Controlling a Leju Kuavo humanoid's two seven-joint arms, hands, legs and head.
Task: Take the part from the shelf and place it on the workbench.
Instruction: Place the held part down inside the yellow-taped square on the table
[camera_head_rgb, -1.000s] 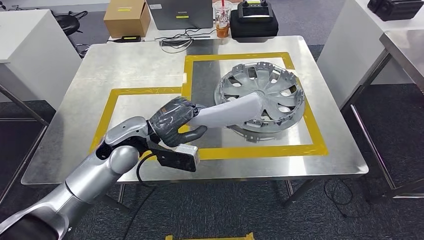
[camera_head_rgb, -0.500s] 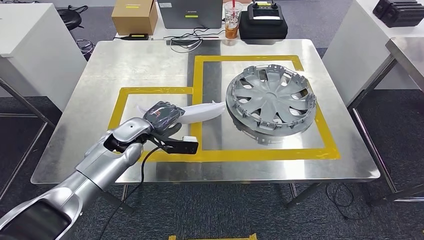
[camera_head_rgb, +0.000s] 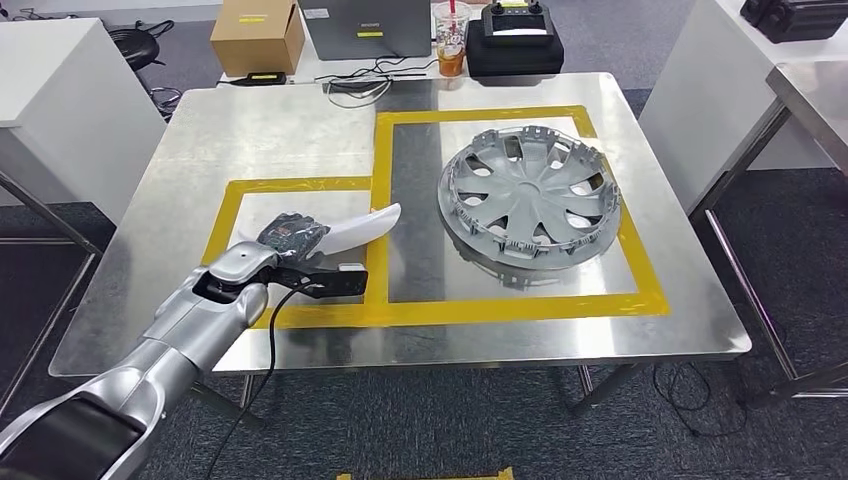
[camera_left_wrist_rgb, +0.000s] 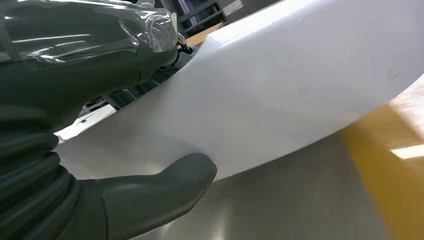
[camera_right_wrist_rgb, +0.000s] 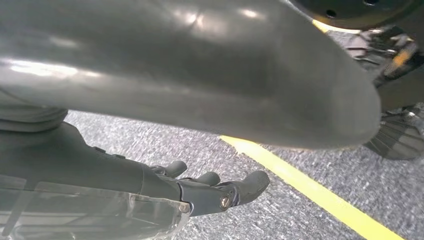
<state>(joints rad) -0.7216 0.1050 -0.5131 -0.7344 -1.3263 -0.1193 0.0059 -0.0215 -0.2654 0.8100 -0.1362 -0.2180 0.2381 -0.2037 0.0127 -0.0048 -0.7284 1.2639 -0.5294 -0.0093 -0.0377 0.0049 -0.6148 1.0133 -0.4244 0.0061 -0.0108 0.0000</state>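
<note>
The left hand (camera_head_rgb: 292, 236) grips a white curved part (camera_head_rgb: 362, 226), thumb (camera_left_wrist_rgb: 165, 192) beneath it and fingers (camera_left_wrist_rgb: 95, 55) over its top. The part hangs low over the steel workbench (camera_head_rgb: 300, 125), across the inner corner of the smaller yellow-taped rectangle (camera_head_rgb: 290, 184); contact with the surface cannot be confirmed. A grey wheel cover (camera_head_rgb: 530, 193) lies apart, inside the larger taped frame. The right hand (camera_right_wrist_rgb: 210, 192) hangs above grey floor carpet, fingers loosely extended and holding nothing.
</note>
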